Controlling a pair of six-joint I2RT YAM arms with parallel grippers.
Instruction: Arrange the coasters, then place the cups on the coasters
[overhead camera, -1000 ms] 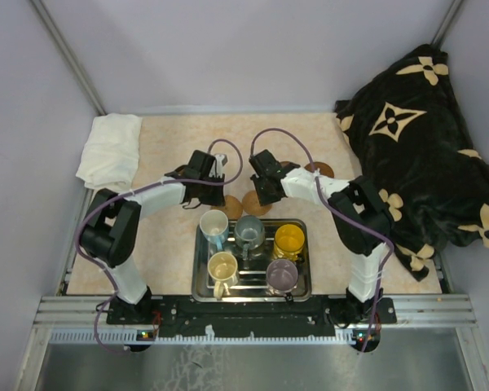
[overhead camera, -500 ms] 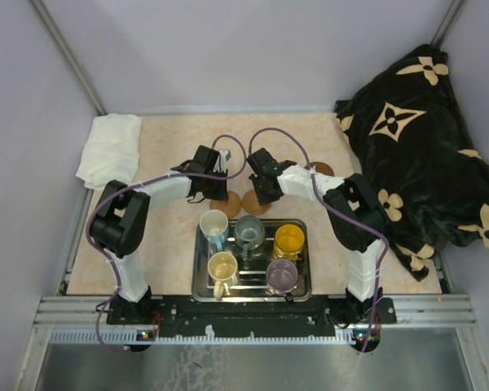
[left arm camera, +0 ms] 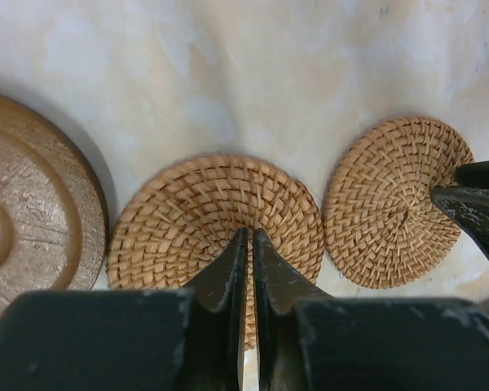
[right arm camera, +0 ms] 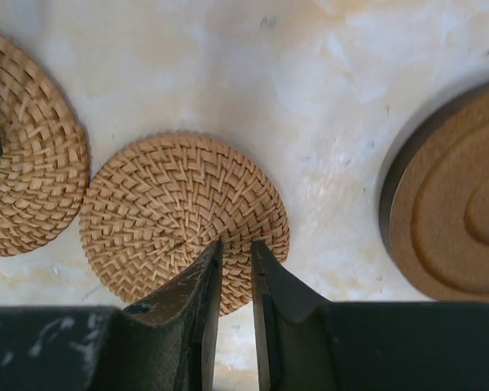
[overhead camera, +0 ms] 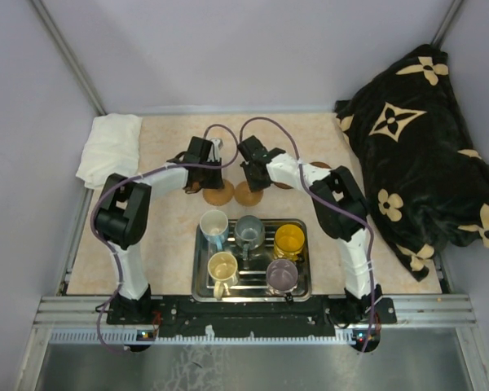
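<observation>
Two woven tan coasters [overhead camera: 219,194] [overhead camera: 248,194] lie side by side behind the tray. My left gripper [left arm camera: 249,232] is shut, its tips resting on top of the left woven coaster [left arm camera: 179,220]. My right gripper [right arm camera: 236,242] stands a narrow gap open, tips on the right woven coaster [right arm camera: 171,204], nothing between them. Darker wooden coasters lie outside them [left arm camera: 28,220] [right arm camera: 460,204]. Several cups stand in the steel tray [overhead camera: 197,281]: white-blue [overhead camera: 213,224], grey-blue [overhead camera: 248,230], orange-yellow [overhead camera: 289,239], cream [overhead camera: 222,266], purple-grey [overhead camera: 282,274].
A folded white cloth [overhead camera: 112,148] lies at the back left. A black blanket with tan flowers [overhead camera: 424,147] is heaped along the right side. Grey walls close in the table at the back and left.
Both grippers have moved toward the back and a little left, and the two woven coasters under them have slid away from the tray's far edge.
</observation>
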